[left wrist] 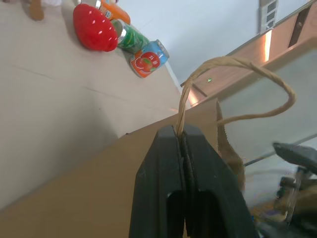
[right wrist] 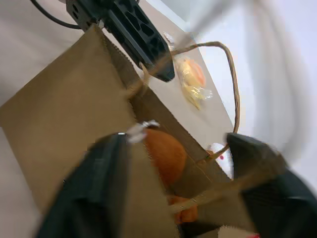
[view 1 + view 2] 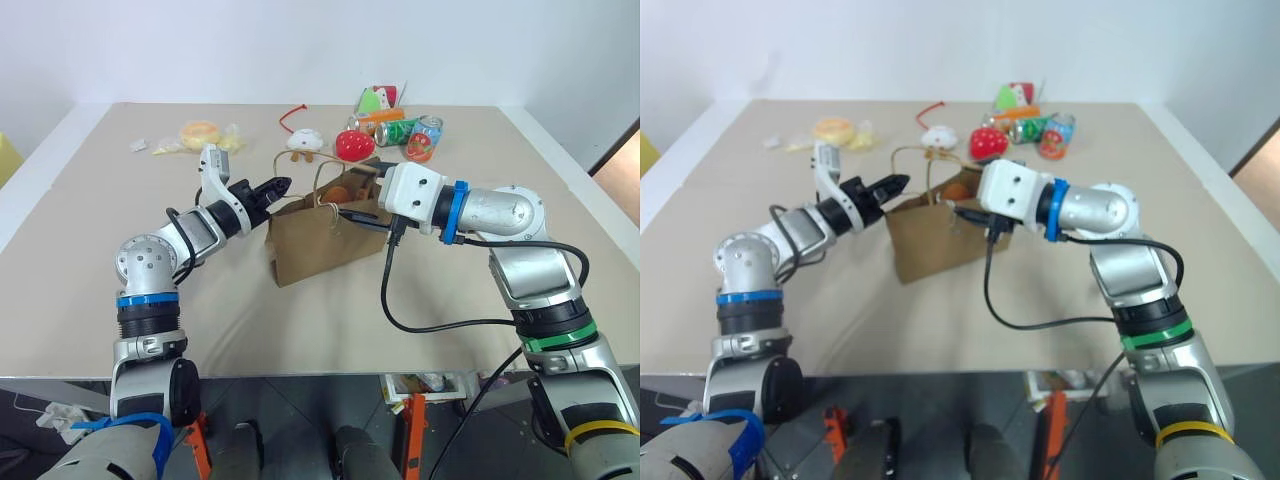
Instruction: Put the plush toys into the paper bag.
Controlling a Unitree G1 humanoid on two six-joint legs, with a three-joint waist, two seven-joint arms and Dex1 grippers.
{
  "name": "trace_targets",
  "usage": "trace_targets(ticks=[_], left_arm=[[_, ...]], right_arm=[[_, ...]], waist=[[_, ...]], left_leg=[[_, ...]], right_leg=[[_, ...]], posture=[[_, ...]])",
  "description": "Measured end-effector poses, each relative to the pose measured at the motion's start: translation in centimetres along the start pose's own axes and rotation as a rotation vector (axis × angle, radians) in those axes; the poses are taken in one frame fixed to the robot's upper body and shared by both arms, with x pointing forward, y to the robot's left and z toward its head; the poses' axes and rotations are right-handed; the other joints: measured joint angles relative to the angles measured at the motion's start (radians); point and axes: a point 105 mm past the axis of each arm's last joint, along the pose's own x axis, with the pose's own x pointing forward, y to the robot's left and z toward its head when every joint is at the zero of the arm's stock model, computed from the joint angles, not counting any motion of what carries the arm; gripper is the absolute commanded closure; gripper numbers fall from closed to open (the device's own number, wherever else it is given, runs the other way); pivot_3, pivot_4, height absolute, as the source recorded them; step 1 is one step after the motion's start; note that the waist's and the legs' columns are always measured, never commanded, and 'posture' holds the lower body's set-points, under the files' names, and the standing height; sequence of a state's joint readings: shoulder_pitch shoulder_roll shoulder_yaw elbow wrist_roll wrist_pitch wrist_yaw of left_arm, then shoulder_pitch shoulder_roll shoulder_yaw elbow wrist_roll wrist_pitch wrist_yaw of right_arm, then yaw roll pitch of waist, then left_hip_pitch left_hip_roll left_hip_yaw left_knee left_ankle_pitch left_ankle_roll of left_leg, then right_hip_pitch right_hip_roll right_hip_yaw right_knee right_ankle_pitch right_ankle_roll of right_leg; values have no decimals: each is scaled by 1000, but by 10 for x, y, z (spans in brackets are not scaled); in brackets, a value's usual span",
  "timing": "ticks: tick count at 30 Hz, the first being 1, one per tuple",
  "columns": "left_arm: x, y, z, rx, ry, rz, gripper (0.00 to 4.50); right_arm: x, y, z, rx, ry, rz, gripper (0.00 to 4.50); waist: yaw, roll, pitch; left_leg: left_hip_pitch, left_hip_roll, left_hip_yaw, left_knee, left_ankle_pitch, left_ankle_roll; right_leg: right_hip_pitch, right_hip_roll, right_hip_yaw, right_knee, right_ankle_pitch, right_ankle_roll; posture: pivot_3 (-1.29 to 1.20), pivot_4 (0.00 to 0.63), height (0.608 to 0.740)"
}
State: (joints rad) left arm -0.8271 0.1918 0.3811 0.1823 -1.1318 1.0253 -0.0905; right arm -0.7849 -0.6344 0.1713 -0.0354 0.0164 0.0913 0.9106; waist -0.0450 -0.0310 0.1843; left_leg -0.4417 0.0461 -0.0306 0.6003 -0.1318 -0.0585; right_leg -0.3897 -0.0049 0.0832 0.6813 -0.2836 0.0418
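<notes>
left gripper [image 3: 284, 185] clenched on paper bag [image 3: 315, 243] handle, right gripper [image 2: 173, 163] fingers spread (released) over bag mouth, brown toy [image 2: 166, 154] inside

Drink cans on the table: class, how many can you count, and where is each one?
2. A green can lies on its side at the table's far edge, behind the paper bag; a blue-and-red can stands right beside it. Others may hide behind the clutter there.

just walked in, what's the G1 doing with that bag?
The left gripper is shut on a handle of the paper bag, holding it up on the table. The right gripper is open over the bag's mouth. An orange-brown plush lies inside the bag.
</notes>
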Motion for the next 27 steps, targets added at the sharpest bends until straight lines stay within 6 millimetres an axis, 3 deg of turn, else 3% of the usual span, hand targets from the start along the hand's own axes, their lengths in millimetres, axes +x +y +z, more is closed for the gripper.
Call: trace_targets(ticks=[3,5,7,13,18,22,27], left_arm=[[0,-11,5,-28,-11,-62,4500],[0,-16,5,-32,3,-85,3914],[-1,-20,5,-43,10,-104,3117],[0,-31,9,-39,4,-144,61],[-7,-29,26,-108,-62,-160,20],[-26,-40,47,-166,-108,-259,20],[-56,-49,58,-107,-53,-336,20]], right_arm=[[-4,-5,-1,29,1,-21,43],[-7,-7,-3,43,8,-29,0],[-8,-9,-3,56,6,-36,0],[-15,-17,-4,74,17,-69,0],[-30,-24,-2,105,28,-71,0],[-52,-23,-11,188,77,-54,0],[-76,-12,-24,305,148,-15,0]], waist=[[0,0,0],[0,0,0],[0,0,0],[0,0,0],[0,0,0],[1,0,0],[-2,0,0]], left_leg=[[0,0,0,0,0,0],[0,0,0,0,0,0],[0,0,0,0,0,0],[0,0,0,0,0,0],[0,0,0,0,0,0],[-1,0,0,0,0,0],[0,0,1,-1,0,0]], right_leg=[[0,0,0,0,0,1],[0,0,0,0,0,1],[0,0,0,0,0,0],[0,0,0,0,0,0],[0,0,0,0,0,1],[0,-1,0,0,-1,2],[-1,-1,0,0,-1,1]], posture=[[0,150,740],[0,150,740],[0,150,740],[0,150,740],[0,150,740],[0,150,740],[0,150,740]])
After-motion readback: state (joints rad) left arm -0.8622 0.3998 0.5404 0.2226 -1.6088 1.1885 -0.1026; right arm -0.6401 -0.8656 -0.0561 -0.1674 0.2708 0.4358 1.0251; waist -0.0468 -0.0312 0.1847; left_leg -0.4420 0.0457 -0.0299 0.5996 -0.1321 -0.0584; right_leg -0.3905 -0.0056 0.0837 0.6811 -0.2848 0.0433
